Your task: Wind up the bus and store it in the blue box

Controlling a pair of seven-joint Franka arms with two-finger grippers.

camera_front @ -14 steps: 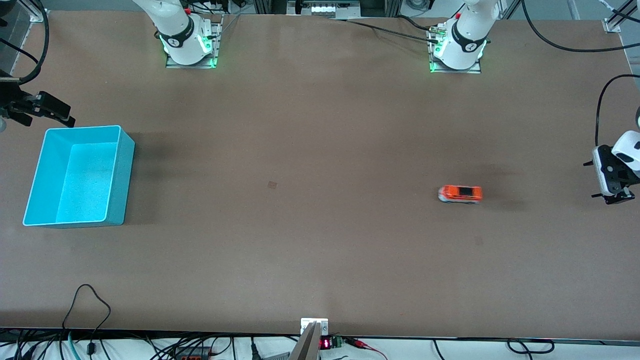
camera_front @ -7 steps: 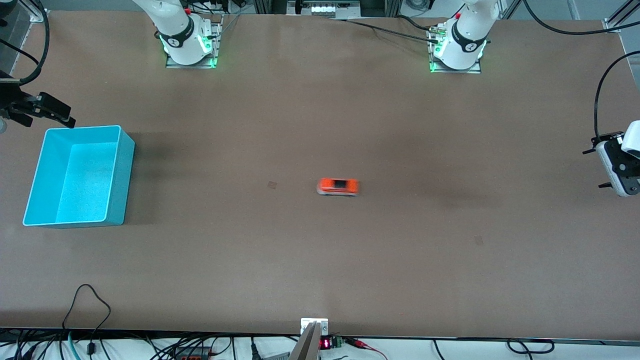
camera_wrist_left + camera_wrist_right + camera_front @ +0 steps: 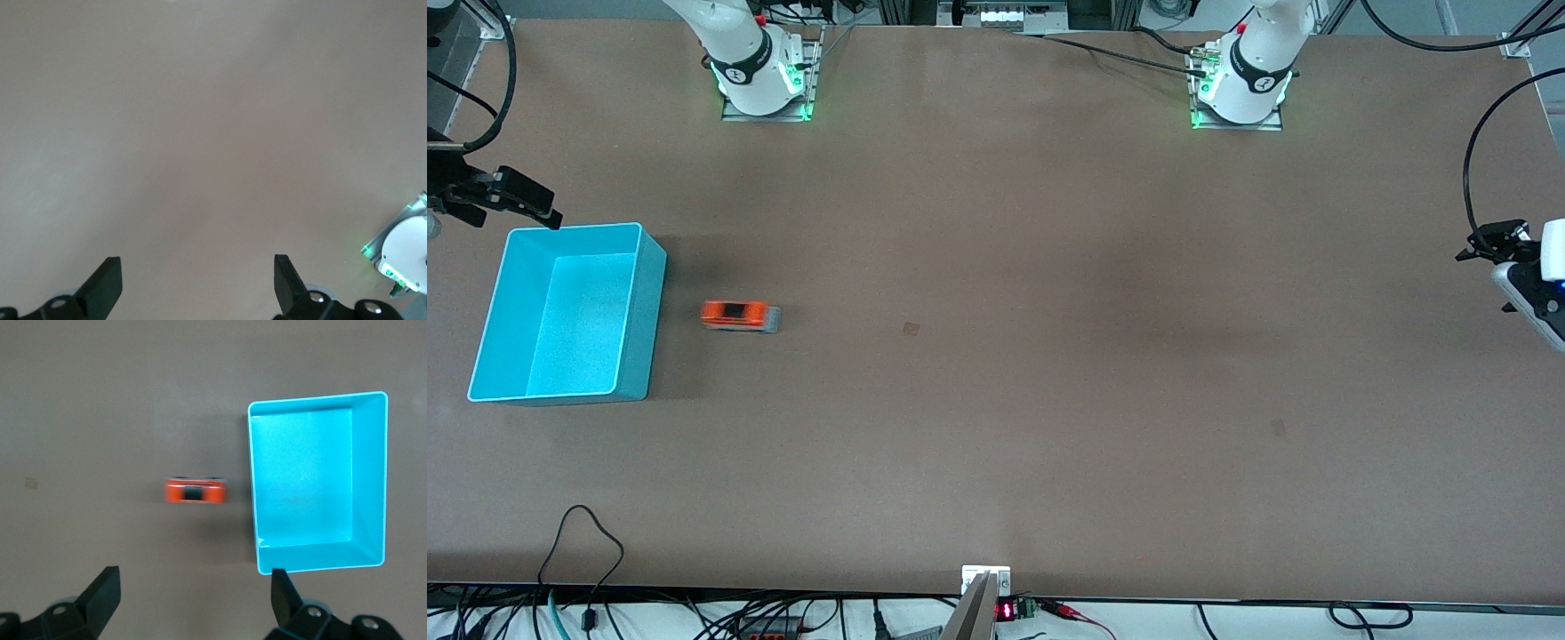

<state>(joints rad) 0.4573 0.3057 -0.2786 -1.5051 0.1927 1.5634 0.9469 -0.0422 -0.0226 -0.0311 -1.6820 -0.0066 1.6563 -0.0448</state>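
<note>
Front view, bus (image 3: 740, 316) on brown table (image 3: 996, 400), wheels down, long axis running toward blue box (image 3: 569, 313), just beside box's wall that faces the table centre, w/ a narrow strip of table between, not touching. Box open-topped, nothing inside, at right arm's end of table. Right gripper (image 3: 525, 203) dark, raised just off the box's corner farthest from the camera, well apart from bus; fingers wide open. Left gripper (image 3: 1494, 242) at left arm's end of table, by the table edge, far from bus & box; fingers wide open. Both arm bases lit green along top edge
</note>
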